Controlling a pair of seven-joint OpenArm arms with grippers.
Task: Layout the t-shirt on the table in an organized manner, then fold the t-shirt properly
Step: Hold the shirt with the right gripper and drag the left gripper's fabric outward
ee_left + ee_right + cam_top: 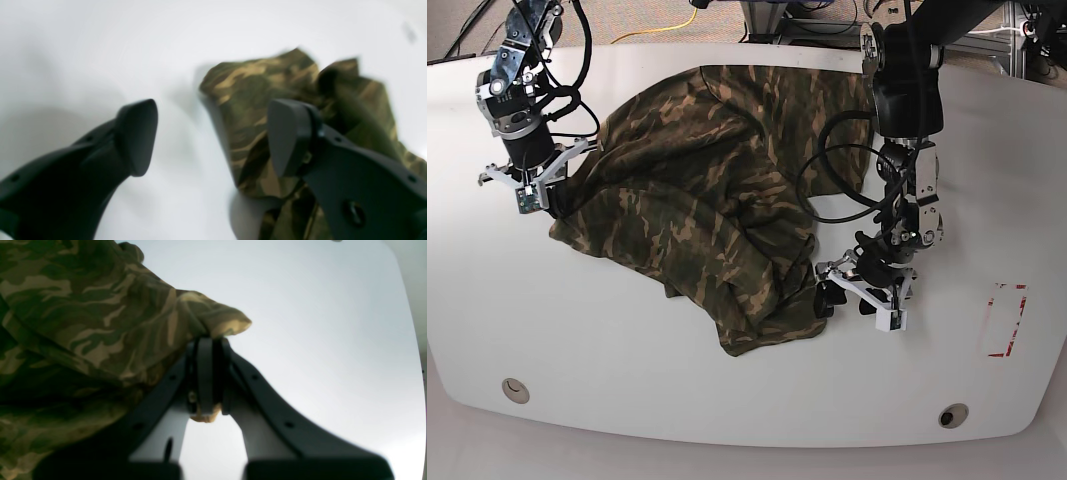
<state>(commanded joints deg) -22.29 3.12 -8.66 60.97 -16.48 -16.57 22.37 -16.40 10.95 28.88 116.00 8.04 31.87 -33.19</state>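
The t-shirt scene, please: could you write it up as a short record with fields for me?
t-shirt: camouflage, crumpled and bunched, not yet laid flat
table: white, shirt lying on it
right gripper: shut on a fold at the shirt's edge
left gripper: open, at the shirt's opposite edge, holding nothing
red tape rectangle: apart from the shirt, uncovered
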